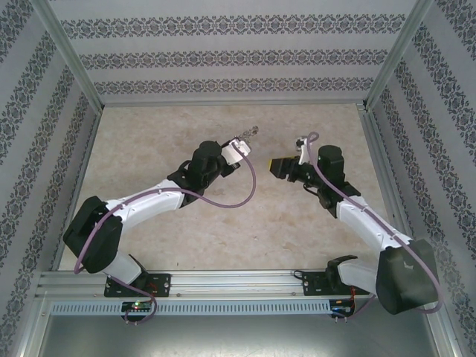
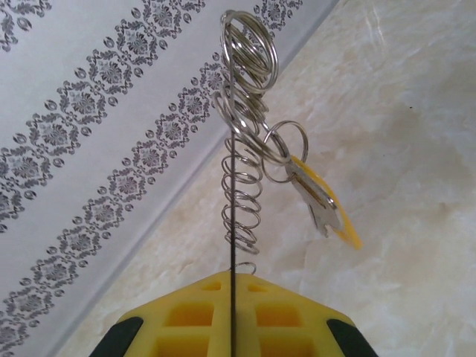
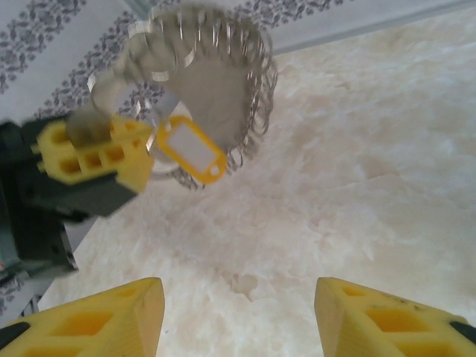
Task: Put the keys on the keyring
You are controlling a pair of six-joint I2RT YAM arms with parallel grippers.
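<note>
Left jaws are clamped tight on the large thin grey metal hoop [image 2: 232,186], holding it upright above the pale marbled counter [image 2: 416,111] so its fringe of little rings dangles free. The small silvery key with a yellow tag [image 2: 321,202] hangs from that hoop. Right jaws stand partly open and empty, facing it from well apart, probably so the key can swing clear.

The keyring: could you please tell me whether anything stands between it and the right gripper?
Nothing visible does. The open right gripper faces the keyring, which the left gripper holds up above the table, with free air between them. The key hangs from it.
</note>
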